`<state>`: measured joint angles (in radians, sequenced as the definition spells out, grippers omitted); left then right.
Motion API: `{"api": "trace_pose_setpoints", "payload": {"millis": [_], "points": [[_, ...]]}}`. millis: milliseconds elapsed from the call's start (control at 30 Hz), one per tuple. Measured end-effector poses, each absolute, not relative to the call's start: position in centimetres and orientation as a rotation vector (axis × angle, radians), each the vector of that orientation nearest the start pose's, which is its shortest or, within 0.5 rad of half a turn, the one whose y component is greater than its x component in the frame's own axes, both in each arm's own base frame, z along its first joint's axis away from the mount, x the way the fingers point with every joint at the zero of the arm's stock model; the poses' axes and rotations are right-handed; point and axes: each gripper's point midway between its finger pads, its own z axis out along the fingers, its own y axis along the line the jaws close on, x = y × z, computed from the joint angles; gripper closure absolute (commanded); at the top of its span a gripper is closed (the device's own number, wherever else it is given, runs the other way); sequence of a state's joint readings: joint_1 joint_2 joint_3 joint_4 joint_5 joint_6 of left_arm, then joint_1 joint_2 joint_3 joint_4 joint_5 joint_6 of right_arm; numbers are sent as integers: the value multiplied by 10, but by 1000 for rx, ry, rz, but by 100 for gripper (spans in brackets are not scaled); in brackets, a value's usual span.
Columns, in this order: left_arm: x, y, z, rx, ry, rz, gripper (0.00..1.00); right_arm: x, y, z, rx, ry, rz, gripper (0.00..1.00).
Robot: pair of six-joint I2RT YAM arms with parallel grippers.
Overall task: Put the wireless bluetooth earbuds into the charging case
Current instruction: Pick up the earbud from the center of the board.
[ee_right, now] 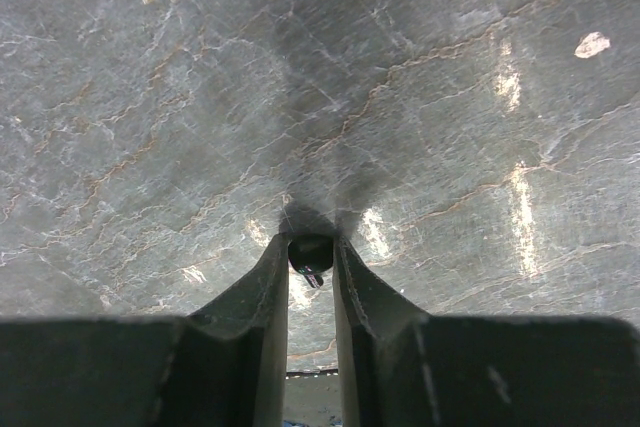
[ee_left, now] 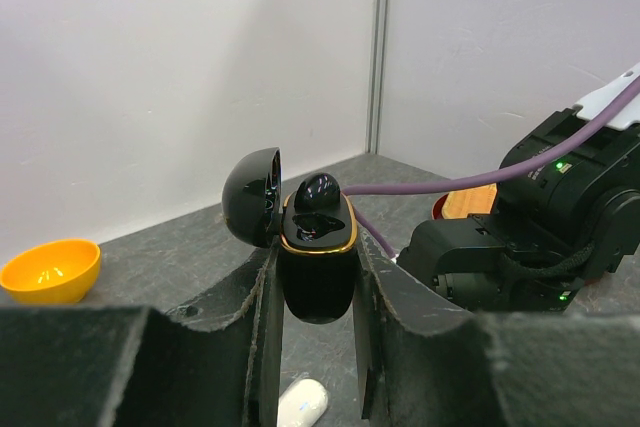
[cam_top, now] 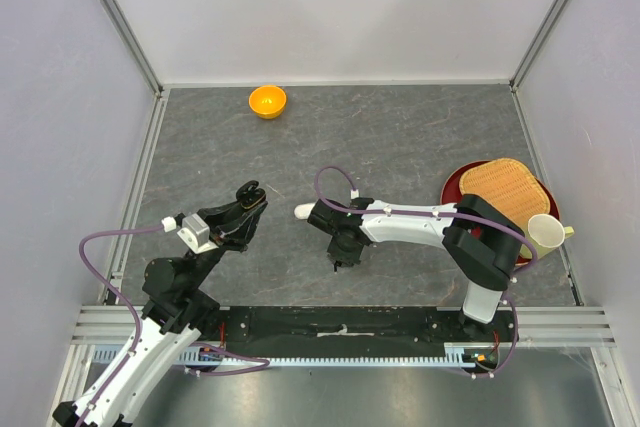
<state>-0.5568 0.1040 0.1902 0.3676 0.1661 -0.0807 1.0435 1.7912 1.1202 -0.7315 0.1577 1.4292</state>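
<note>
Left gripper (ee_left: 315, 269), raised, clamps the open case (ee_left: 316, 295); right gripper (ee_right: 311, 247) points down, pinching a bud (ee_right: 311, 255) only its wrist view shows.

My left gripper (ee_left: 315, 269), raised, clamps the charging case (ee_left: 318, 292). My right gripper (ee_right: 311, 250) points down, pinching a black earbud (ee_right: 311, 256).

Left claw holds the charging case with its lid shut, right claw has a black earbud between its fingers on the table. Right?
No: the left claw holds the charging case with its lid open, per the left wrist view. The rest stands.
</note>
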Motion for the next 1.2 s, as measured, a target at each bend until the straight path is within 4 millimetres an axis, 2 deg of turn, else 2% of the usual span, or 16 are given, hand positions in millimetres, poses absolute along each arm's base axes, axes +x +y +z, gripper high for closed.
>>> {"api": "trace_pose_setpoints", "payload": {"millis": [133, 167, 200, 267, 300, 433, 533, 667, 767, 1000, 1200], "points": [[183, -152, 293, 415, 1070, -660, 98, 161, 304, 15, 581, 2876, 158, 78], [183, -152, 292, 416, 1070, -660, 98, 162, 304, 15, 581, 2876, 158, 81], [183, -152, 292, 416, 1070, -660, 98, 162, 304, 15, 581, 2876, 158, 89], [183, -152, 292, 416, 1070, -660, 98, 162, 303, 15, 579, 2875, 157, 93], [184, -152, 292, 416, 1071, -660, 98, 162, 303, 15, 577, 2875, 156, 99], [184, -153, 291, 417, 1076, -660, 98, 166, 301, 16, 561, 2850, 147, 100], [185, -153, 290, 418, 1080, -660, 98, 176, 297, 26, 542, 2791, 152, 100], [187, -154, 288, 420, 1093, -659, 98, 195, 297, 63, 531, 2647, 288, 100], [189, -156, 284, 424, 1109, -659, 98, 208, 295, 104, 549, 2492, 439, 100], [194, -162, 274, 446, 1147, -666, 98, 223, 294, 175, 529, 2163, 657, 100], [193, -167, 277, 467, 1130, -682, 98, 237, 294, 227, 510, 1925, 804, 100]]}}
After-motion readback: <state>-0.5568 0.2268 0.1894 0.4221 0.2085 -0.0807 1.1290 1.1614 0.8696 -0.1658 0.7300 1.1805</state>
